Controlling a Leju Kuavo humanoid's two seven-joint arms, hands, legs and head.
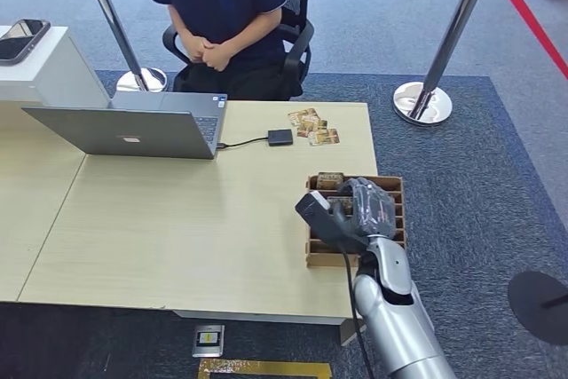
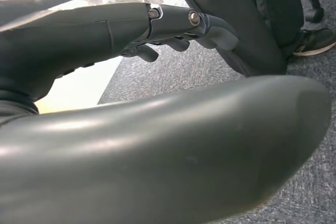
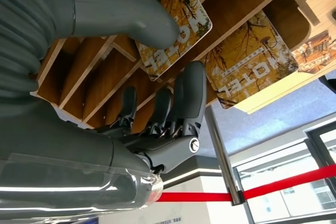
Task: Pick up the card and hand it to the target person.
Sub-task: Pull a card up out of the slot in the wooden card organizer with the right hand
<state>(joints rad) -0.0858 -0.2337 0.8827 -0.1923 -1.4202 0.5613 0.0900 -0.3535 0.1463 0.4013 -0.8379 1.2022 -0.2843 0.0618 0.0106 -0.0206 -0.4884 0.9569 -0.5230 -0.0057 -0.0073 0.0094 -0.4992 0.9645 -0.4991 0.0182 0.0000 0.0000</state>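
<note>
Progress looks early, by judgement: the right hand point(image 1: 355, 210) sits over the slotted wooden rack point(image 1: 395, 185) at the lower right of the head view; in the right wrist view its thumb presses one face of a yellow hotel card point(image 3: 174, 22) while the dark fingers point(image 3: 186, 95) curl at the other side, so the card seems pinched, though it stands in its slot, not lifted; a second card point(image 3: 249, 61) stands in the next slot; three more cards point(image 1: 312, 126) lie loose on the table point(image 1: 168, 228) beyond; the person point(image 1: 217, 15) sits at upper centre, hands clasped; lifting and handing over remain; the left hand point(image 2: 158, 30) hangs above carpet, fingers partly curled, holding nothing.
</note>
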